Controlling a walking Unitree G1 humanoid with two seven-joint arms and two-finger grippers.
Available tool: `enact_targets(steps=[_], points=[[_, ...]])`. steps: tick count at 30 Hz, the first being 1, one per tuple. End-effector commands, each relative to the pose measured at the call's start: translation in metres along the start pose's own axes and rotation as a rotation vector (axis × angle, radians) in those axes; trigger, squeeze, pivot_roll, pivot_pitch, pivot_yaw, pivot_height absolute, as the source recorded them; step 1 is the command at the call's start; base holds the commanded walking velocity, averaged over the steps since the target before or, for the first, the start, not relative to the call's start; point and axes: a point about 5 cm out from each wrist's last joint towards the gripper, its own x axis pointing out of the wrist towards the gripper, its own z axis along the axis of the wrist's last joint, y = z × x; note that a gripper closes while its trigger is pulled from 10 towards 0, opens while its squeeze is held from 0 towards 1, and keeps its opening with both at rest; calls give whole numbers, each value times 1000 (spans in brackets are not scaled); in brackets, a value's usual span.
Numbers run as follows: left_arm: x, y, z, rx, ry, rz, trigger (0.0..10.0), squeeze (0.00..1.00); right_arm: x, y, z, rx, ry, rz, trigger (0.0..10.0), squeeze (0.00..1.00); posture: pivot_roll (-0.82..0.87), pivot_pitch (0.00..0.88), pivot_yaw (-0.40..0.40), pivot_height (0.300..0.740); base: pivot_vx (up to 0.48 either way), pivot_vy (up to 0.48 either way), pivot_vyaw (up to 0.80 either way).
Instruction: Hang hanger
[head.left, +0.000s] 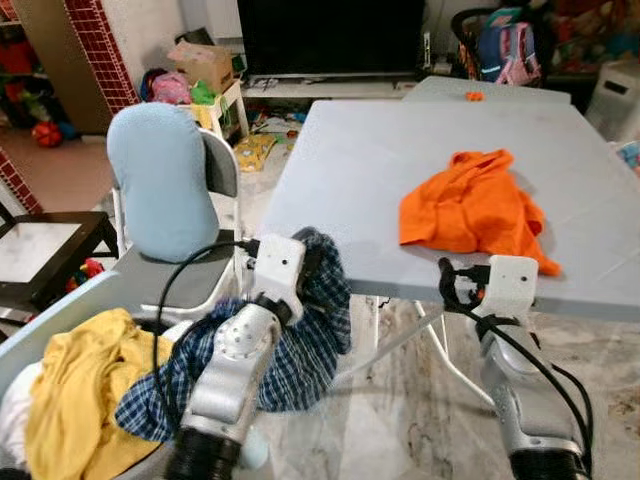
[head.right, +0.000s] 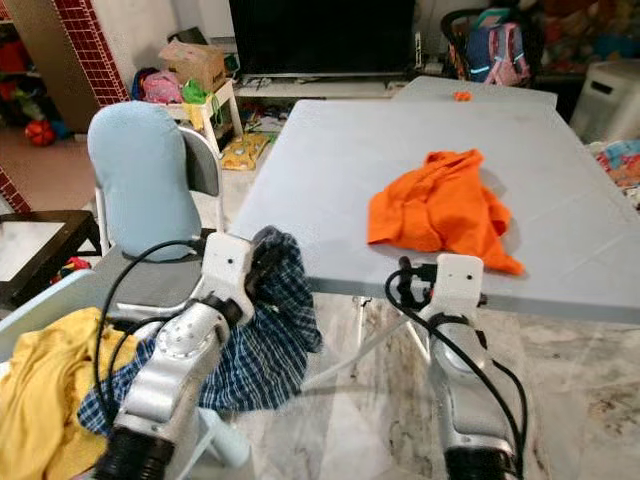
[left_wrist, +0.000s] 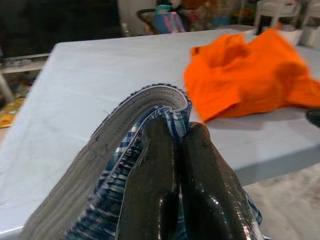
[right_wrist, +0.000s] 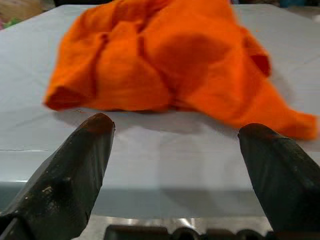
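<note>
A pair of blue plaid shorts (head.left: 300, 350) hangs from my left gripper (left_wrist: 177, 132), which is shut on its grey-lined waistband (left_wrist: 145, 107) just off the front left corner of the grey table (head.left: 360, 170). The shorts' lower part trails down toward the laundry at my left. An orange shirt (head.left: 470, 205) lies crumpled on the table toward its right front. My right gripper (right_wrist: 177, 127) is open at the table's front edge, level with the top and pointing at the orange shirt (right_wrist: 165, 60), a short way from it.
A folding chair with a light blue cushion (head.left: 160, 180) stands left of the table. A basket with a yellow cloth (head.left: 75, 400) sits at lower left. A white side table (head.left: 40, 250), toys, boxes and a backpack (head.left: 505, 45) crowd the back.
</note>
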Motion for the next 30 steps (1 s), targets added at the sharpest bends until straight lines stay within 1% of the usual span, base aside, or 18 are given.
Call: enact_targets(steps=[1, 2, 4, 5, 8, 10, 12, 14, 15, 16, 18, 21, 25, 26, 27, 28, 30], points=[[-3, 4, 0, 2, 13, -6, 10000, 0, 0, 10, 3, 9, -7, 29, 10000, 0, -76, 0, 53, 740, 0, 0, -575], [-3, -1, -2, -4, 21, -38, 10000, 0, -1, 10, 3, 9, -3, 30, 10000, 0, -76, 0, 51, 740, 0, 0, -800], [-4, -3, -2, -3, 26, -52, 10000, 0, -1, 10, 3, 9, -1, 30, 10000, 0, -76, 0, 49, 740, 0, 0, -800], [-5, -8, -3, 1, 26, -85, 10000, 0, -1, 10, 3, 7, 1, 32, 10000, 0, -77, 0, 47, 740, 0, 0, -800], [-6, -14, -3, 18, 20, -124, 10000, 0, -1, 9, 3, 3, 1, 34, 10000, 0, -76, 0, 44, 740, 0, 0, -800], [-6, -17, -2, 4, 17, -129, 10000, 0, -1, 8, 3, -1, 1, 33, 10000, 0, -77, 0, 43, 740, 0, 0, -800], [-6, -17, -2, 1, 16, -128, 10000, 0, -1, 8, 4, -2, 1, 33, 10000, 0, -77, 0, 43, 740, 0, 0, -800], [-4, -9, 0, -29, 11, -68, 10000, 0, -1, 8, 3, -9, 5, 33, 10000, 0, -79, 0, 39, 740, 0, 0, -800], [-4, -8, 0, -31, 9, -55, 10000, 0, -1, 8, 2, -10, 8, 32, 10000, 0, -79, 0, 39, 740, 0, 0, -800], [-3, -5, 1, -58, 9, -37, 10000, 0, -1, 7, 1, -10, 11, 32, 10000, 0, -79, 0, 39, 740, 0, 0, -800], [-3, -2, 1, -82, 14, -27, 10000, 0, -2, 7, 1, -10, 11, 33, 10000, 0, -79, 0, 39, 740, 0, 0, -800], [-2, 2, 1, -90, 23, -6, 10000, 0, -2, 8, 1, -10, 13, 33, 10000, 0, -82, 0, 38, 740, 0, 0, -800], [-1, 2, 0, -105, 27, -6, 10000, 0, -1, 7, 2, -11, 12, 33, 10000, 0, -86, 0, 38, 740, 0, 0, -800], [0, 1, 0, -133, 31, -2, 10000, 0, -1, 7, 3, -13, 11, 32, 10000, 0, -89, 0, 38, 740, 0, 0, -800], [0, 1, 0, -133, 31, -2, 10000, 0, -1, 7, 3, -13, 11, 32, 10000, 0, -89, 0, 38, 740, 0, 0, -800], [1, 1, 0, -165, 41, 1, 10000, 0, -1, 7, 4, -14, 9, 31, 10000, 0, -91, 0, 38, 740, 0, 0, -800], [1, 1, 1, -167, 35, -1, 10000, 0, -1, 6, 5, -13, 5, 30, 10000, 0, -91, 0, 38, 740, 0, 186, -800]])
